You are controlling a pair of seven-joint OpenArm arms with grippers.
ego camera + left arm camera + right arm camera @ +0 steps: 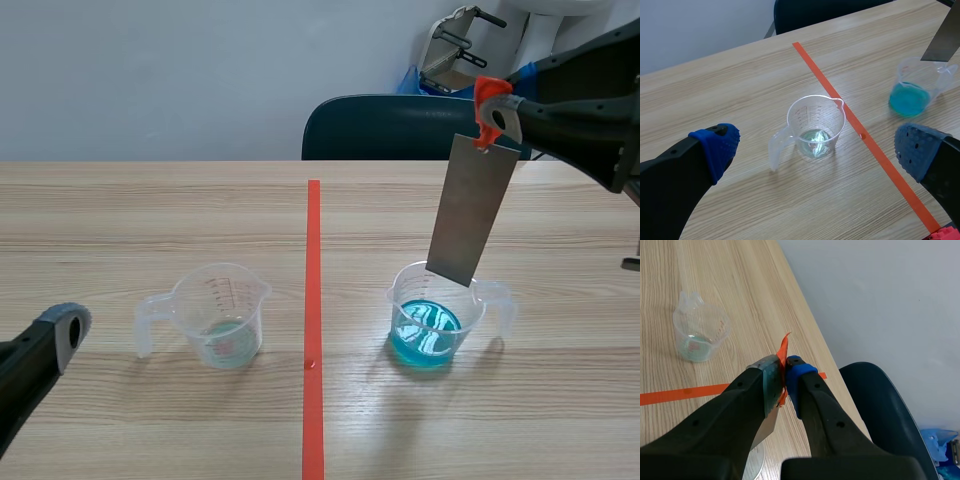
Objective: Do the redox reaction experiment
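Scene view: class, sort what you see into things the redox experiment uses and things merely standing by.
In use:
metal strip
right gripper, holding it
beaker of blue liquid
beaker with a little pale liquid

Standing by:
dark chair
clutter behind it

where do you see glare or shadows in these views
Scene view: white glare patches on the blue liquid in the clear plastic measuring cup, with a soft shadow beside it on the wooden table; the flat grey metal strip shows no glare. Left wrist view: a small glint in the nearly empty clear plastic cup. Right wrist view: no clear glare.
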